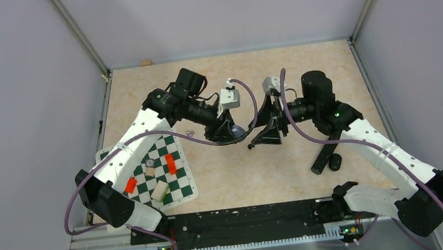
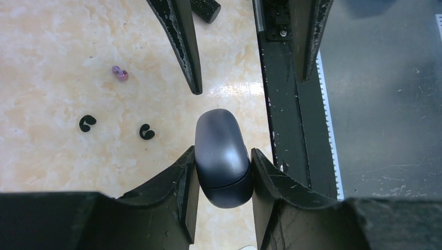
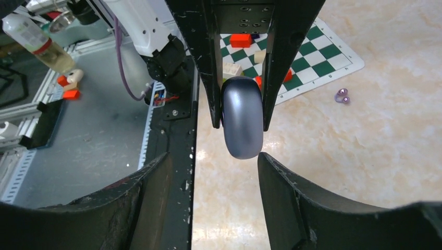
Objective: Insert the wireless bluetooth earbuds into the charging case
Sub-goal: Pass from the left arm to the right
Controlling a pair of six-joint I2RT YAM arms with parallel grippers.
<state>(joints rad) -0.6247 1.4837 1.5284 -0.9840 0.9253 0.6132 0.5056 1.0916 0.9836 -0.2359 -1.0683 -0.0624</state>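
Left claw [image 2: 223, 153]: I see it pinching the case [image 3: 242, 117].
Right claw [image 3: 213, 156]: spread, facing the case's free end.
Earbud [image 2: 120, 73]: loose on the tabletop [image 2: 52, 41].

Cream, marble-patterned surface [image 1: 244, 182]. At its near left lies a green-and-white chequered mat [image 1: 183, 186], carrying two orange blocks [image 1: 171, 163], two cream blocks [image 1: 160, 190] and a small round piece [image 1: 148, 162]. Just beyond the mat's right edge, on the bare surface, rests one pale lilac bead-like earbud [image 3: 342, 96]; the other is farther right, and near it lie two small black C-shaped pieces [image 2: 87, 123]. A long black cylinder [image 1: 322, 159] lies at near right.
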